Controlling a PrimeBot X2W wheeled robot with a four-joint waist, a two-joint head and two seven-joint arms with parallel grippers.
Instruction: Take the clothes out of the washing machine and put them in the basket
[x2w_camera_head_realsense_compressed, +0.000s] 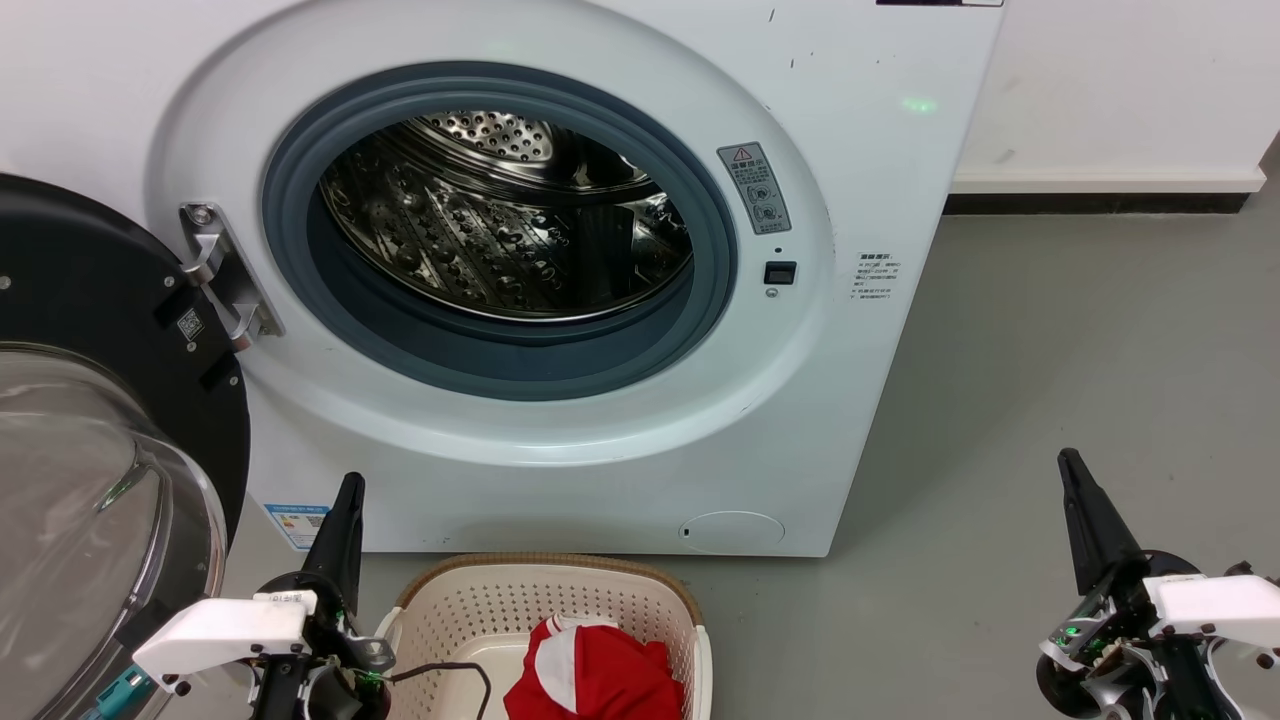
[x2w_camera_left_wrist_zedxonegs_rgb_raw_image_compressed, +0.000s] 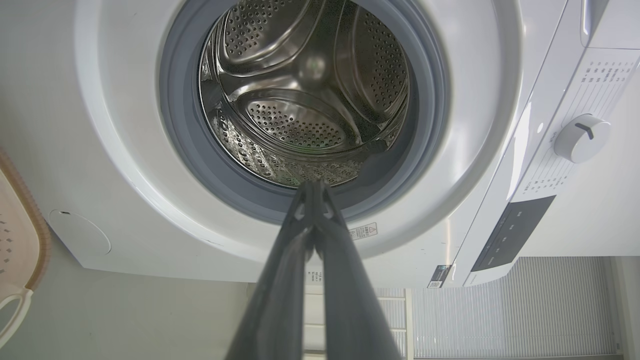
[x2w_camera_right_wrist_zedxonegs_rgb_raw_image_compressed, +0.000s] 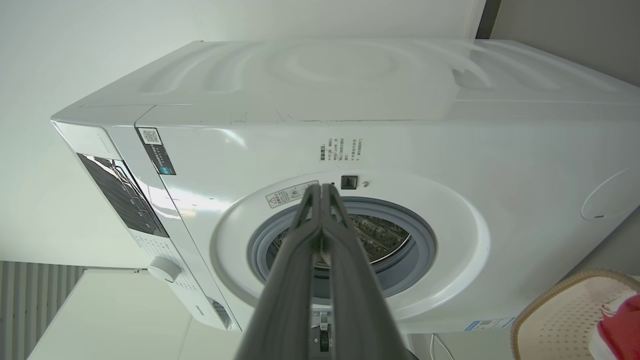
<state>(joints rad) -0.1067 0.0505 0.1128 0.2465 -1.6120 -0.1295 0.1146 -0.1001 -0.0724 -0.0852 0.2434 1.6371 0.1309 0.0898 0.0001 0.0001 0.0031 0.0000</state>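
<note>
The white washing machine (x2w_camera_head_realsense_compressed: 850, 180) stands with its black-framed glass door (x2w_camera_head_realsense_compressed: 90, 480) swung open to the left. Its steel drum (x2w_camera_head_realsense_compressed: 500, 220) shows bare metal, with no fabric visible inside, also in the left wrist view (x2w_camera_left_wrist_zedxonegs_rgb_raw_image_compressed: 305, 100). Red clothes with white trim (x2w_camera_head_realsense_compressed: 590, 675) lie in the cream basket (x2w_camera_head_realsense_compressed: 450, 610) on the floor in front of the machine. My left gripper (x2w_camera_head_realsense_compressed: 348, 485) is shut and holds nothing, just left of the basket. My right gripper (x2w_camera_head_realsense_compressed: 1068, 460) is shut and holds nothing, over the floor at the right. Both wrist views show fingertips pressed together (x2w_camera_left_wrist_zedxonegs_rgb_raw_image_compressed: 314, 186) (x2w_camera_right_wrist_zedxonegs_rgb_raw_image_compressed: 320, 187).
Grey floor (x2w_camera_head_realsense_compressed: 1080, 380) stretches to the right of the machine up to a white wall with a dark skirting (x2w_camera_head_realsense_compressed: 1100, 200). The open door takes up the space at the lower left. The machine's control panel and dial (x2w_camera_left_wrist_zedxonegs_rgb_raw_image_compressed: 580, 137) show in the left wrist view.
</note>
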